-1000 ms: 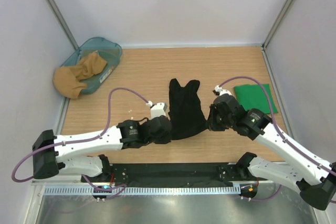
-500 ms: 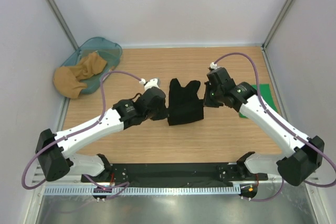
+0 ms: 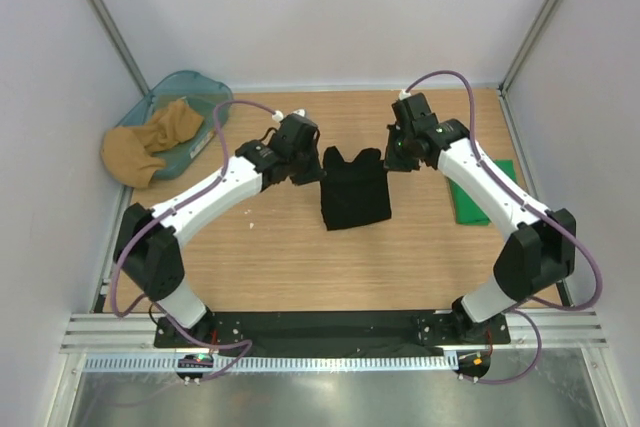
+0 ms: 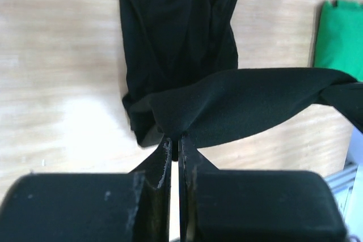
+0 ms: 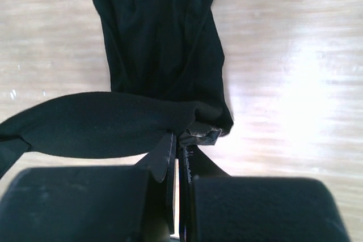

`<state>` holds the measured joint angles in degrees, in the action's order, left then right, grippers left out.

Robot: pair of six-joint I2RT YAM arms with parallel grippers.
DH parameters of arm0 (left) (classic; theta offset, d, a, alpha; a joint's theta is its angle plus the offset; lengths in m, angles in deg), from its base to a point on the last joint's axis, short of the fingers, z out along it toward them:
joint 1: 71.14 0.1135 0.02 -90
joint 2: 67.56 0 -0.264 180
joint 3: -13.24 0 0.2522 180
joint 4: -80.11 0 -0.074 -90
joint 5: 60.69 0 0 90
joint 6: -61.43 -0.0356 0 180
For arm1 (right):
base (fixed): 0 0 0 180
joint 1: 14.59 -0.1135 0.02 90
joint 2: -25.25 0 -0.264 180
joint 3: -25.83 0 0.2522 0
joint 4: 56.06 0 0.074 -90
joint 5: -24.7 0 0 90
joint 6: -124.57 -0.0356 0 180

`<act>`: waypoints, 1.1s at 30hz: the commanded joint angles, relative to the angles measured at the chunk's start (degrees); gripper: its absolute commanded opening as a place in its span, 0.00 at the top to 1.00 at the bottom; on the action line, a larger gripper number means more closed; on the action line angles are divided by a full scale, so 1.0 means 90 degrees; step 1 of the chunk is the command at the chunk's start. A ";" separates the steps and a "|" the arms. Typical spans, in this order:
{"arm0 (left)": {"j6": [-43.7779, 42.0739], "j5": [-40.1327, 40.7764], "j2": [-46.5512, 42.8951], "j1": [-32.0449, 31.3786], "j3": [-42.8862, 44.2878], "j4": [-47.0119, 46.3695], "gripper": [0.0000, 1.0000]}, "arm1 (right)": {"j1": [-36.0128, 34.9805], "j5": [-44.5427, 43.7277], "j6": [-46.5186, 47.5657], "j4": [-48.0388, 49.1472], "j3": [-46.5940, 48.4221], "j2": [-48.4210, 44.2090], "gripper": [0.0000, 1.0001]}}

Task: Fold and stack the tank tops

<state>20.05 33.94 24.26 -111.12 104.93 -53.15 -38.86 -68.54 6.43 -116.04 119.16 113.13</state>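
- Top external view: you are looking down on a wooden table (image 3: 270,247) with a black tank top (image 3: 355,197) lying near its middle, shoulder straps pointing to the far side.
- Your left gripper (image 3: 318,167) sits at the far left corner of the black tank top, touching the fabric.
- Your right gripper (image 3: 392,160) sits at the far right corner of the same garment, also touching it.
- Both arms curve inward, so the two grippers face each other across the strap end of the garment.
- A green tank top (image 3: 468,205) lies flat to the right of the black one, apart from it. The right arm crosses over part of it.
- A blue basket (image 3: 196,82) stands well to the far left of the black tank top, with a tan cloth (image 3: 150,142) spilling over its near rim.
- Left wrist view: the jaws are pressed together on a bunched edge of black fabric. From that pinch a band of the fabric stretches away to the right, raised above the rest of the garment, which lies flat on the wood beyond. The green garment shows at the upper right edge.
- Right wrist view: the jaws are likewise squeezed together on a gathered bit of black fabric. The raised band runs off to the left, and the straps and neckline lie flat farther out.
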 commanded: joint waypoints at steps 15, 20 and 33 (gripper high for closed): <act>-0.0256 -0.0875 0.4299 0.1464 0.4406 -0.0381 0.73 | 0.1075 0.0411 0.0100 0.0926 0.4232 0.4480 0.58; -0.0343 -0.1158 0.4839 0.1709 0.5432 -0.0383 0.21 | 0.1174 0.0263 -0.0340 0.1539 0.4238 0.4437 0.32; -0.0793 -0.1412 0.2817 0.1338 0.1781 -0.1759 0.25 | 0.1232 0.1043 0.0187 0.2742 0.1413 0.2950 0.18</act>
<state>14.39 23.03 51.97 -98.19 124.04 -63.64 -27.91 -63.32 6.52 -95.75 133.13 140.34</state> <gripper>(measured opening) 0.753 0.785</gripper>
